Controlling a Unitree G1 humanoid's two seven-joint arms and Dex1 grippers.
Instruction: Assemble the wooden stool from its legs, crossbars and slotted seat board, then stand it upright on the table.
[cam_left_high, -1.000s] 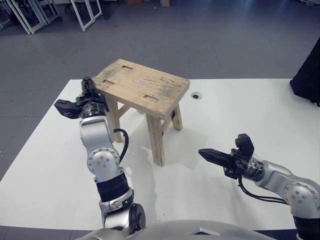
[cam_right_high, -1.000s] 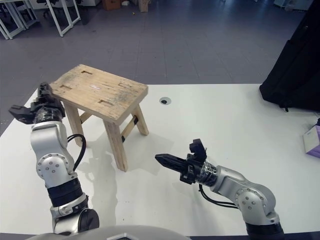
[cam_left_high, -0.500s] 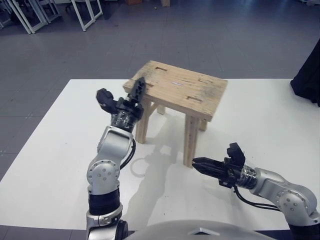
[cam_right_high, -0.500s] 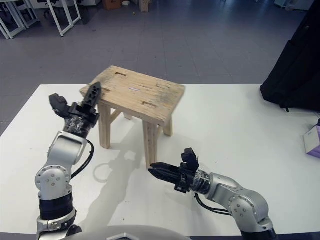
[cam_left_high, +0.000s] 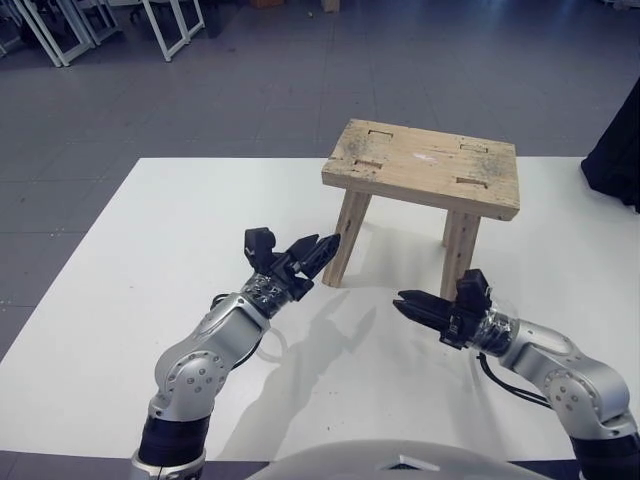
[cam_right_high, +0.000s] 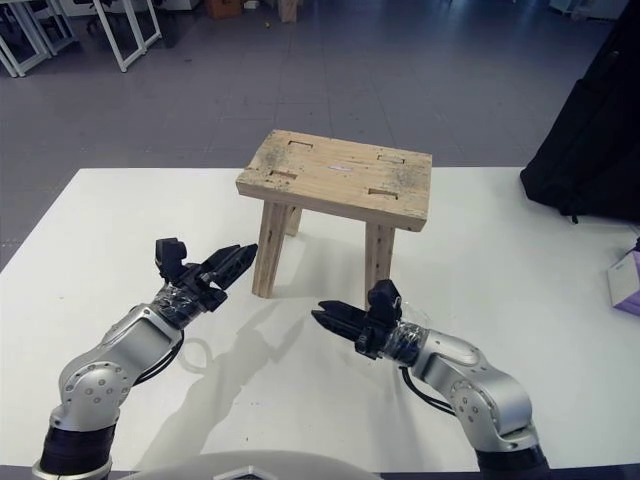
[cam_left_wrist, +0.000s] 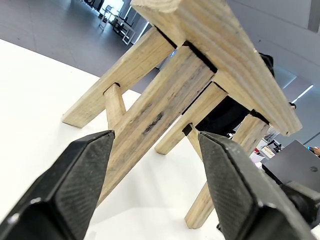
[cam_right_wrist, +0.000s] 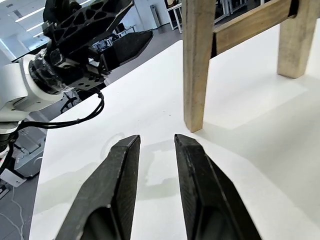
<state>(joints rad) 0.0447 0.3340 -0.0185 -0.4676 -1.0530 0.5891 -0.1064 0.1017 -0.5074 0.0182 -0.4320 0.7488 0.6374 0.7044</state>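
Observation:
The wooden stool (cam_left_high: 425, 165) stands upright on the white table (cam_left_high: 150, 260), legs and crossbars fitted under its slotted seat board. My left gripper (cam_left_high: 322, 252) hovers low, open and empty, its tips just short of the stool's front left leg (cam_left_high: 347, 238). In the left wrist view that leg (cam_left_wrist: 150, 107) rises between the spread fingers (cam_left_wrist: 80, 170). My right gripper (cam_left_high: 405, 302) is low over the table in front of the front right leg (cam_left_high: 458, 250), its fingers (cam_right_wrist: 122, 165) a narrow gap apart with nothing held. From the right wrist, the front left leg stands just ahead.
A black bag (cam_right_high: 590, 140) stands beyond the table's right side, and a small purple box (cam_right_high: 628, 280) lies at the right edge. Metal frames (cam_left_high: 170, 25) are on the floor far behind. Bare tabletop extends to the left and near side.
The stool has shifted right across the table and turned squarer to me. My left gripper has left the seat's end and dropped low by the front left leg. The right gripper has edged left.

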